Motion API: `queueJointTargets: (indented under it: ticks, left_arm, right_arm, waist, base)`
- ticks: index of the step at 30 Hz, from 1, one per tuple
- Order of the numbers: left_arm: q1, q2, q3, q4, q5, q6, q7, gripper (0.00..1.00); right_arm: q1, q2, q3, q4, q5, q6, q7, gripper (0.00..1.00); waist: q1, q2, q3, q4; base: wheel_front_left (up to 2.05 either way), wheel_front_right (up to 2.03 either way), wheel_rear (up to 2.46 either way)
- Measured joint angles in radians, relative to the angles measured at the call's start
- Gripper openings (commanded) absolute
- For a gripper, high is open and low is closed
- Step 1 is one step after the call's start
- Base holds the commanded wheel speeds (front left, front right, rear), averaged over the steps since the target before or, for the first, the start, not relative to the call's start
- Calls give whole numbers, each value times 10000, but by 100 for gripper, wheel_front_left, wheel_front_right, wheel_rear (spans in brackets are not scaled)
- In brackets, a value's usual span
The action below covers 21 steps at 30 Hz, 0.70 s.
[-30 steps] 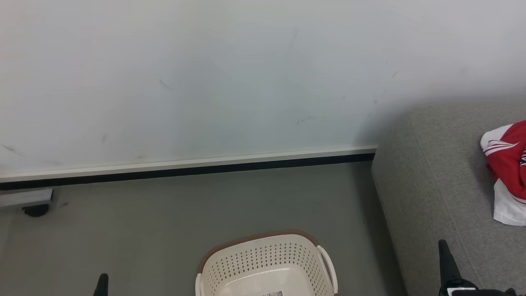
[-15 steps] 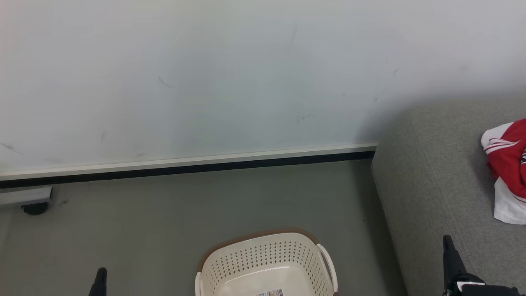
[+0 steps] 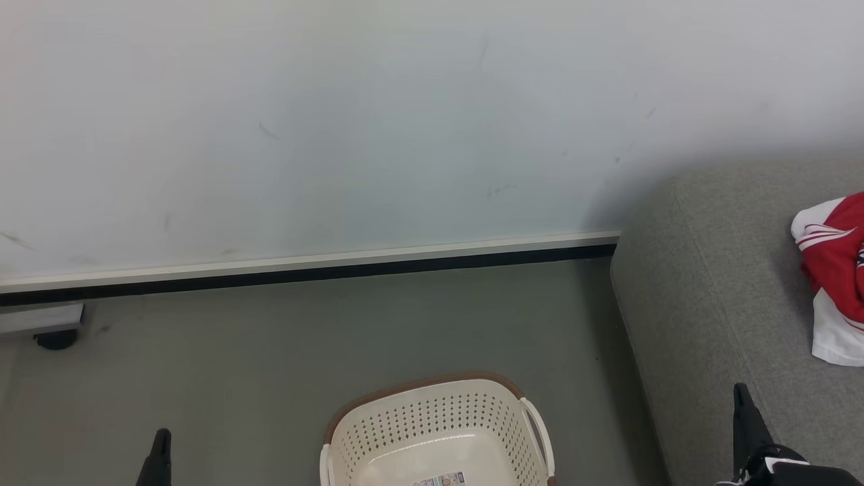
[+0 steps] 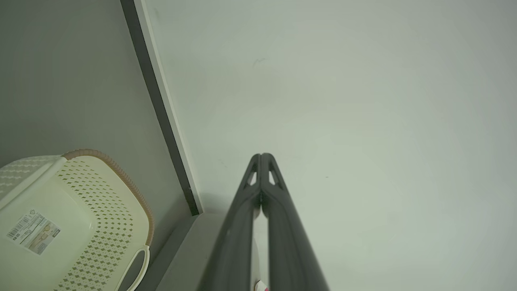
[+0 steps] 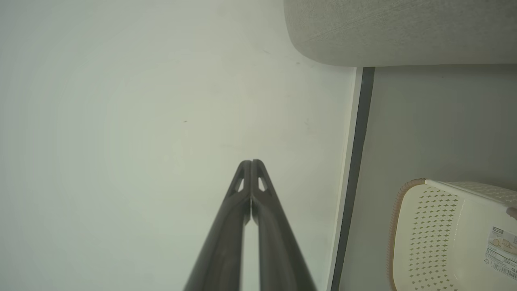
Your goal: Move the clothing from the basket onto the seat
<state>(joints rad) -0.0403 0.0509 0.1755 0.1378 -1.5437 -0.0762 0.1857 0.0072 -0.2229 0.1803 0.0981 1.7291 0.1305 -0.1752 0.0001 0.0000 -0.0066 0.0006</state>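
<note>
Some red clothing [image 3: 833, 270], white trim, crumpled

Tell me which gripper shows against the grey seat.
The right gripper, shut, shows against the seat; the left gripper, also shut, shows against the floor beside the basket.
</note>
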Motion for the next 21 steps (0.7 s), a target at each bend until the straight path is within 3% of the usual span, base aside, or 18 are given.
queueJointTargets:
  ticks: [10,21]
  left_arm:
    - [-28,-2,73,-48,-627,-2,228,0]
    - [-39,-4,81,-52,-698,-2,244,0]
  right_arm:
    - [-90,-173,92,-77,813,0,-102,0]
    - [-148,-247,192,-107,920,2,-190,0]
  waist:
    - [0,0,54,-6]
    - [0,0,57,-6]
  base:
    - [0,0,0]
    - [0,0,0]
